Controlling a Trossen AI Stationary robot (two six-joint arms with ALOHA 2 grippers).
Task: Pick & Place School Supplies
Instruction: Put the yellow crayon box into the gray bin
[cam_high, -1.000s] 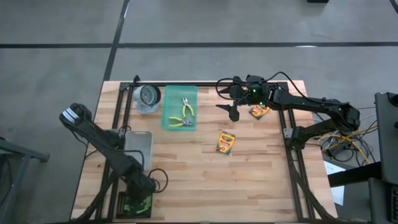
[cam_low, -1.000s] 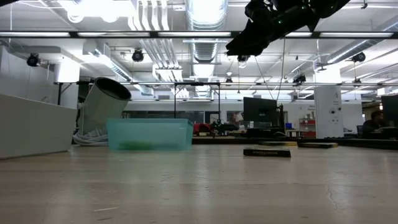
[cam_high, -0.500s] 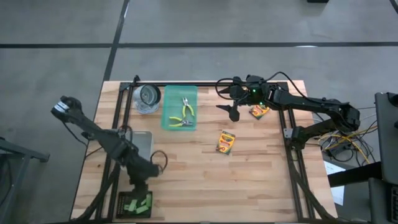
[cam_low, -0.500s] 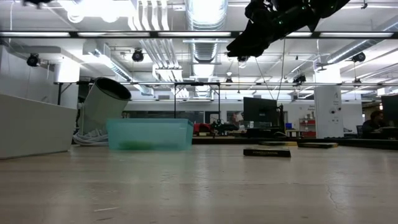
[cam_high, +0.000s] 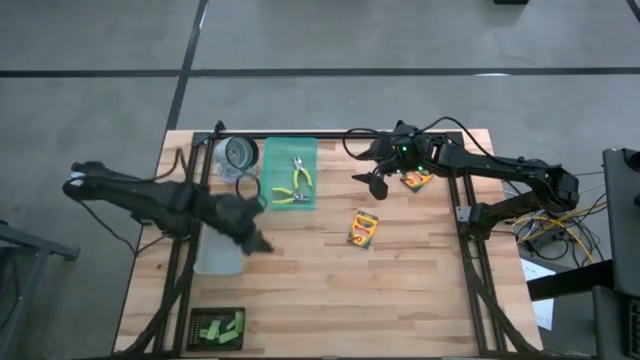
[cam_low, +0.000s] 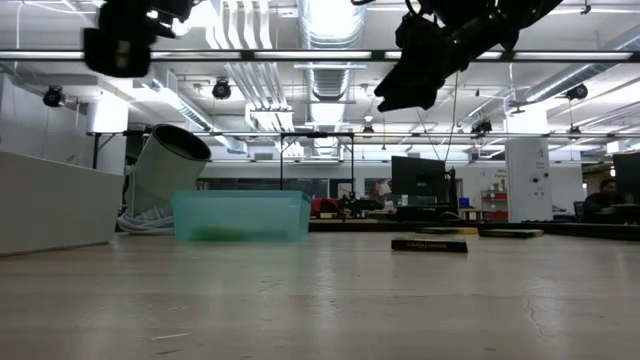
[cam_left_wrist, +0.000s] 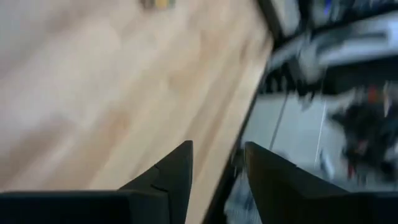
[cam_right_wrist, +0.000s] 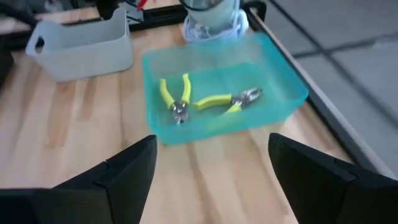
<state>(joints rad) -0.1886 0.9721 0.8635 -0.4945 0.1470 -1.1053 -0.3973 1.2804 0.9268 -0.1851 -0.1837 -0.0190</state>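
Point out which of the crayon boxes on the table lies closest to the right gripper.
The crayon box near the table's far right edge, right beside the open right gripper. The other crayon box lies alone, farther toward the table's middle.

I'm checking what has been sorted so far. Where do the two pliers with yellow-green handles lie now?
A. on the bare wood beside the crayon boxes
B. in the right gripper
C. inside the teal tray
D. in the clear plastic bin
C: both pliers lie inside the teal tray, as the high view and the right wrist view show.
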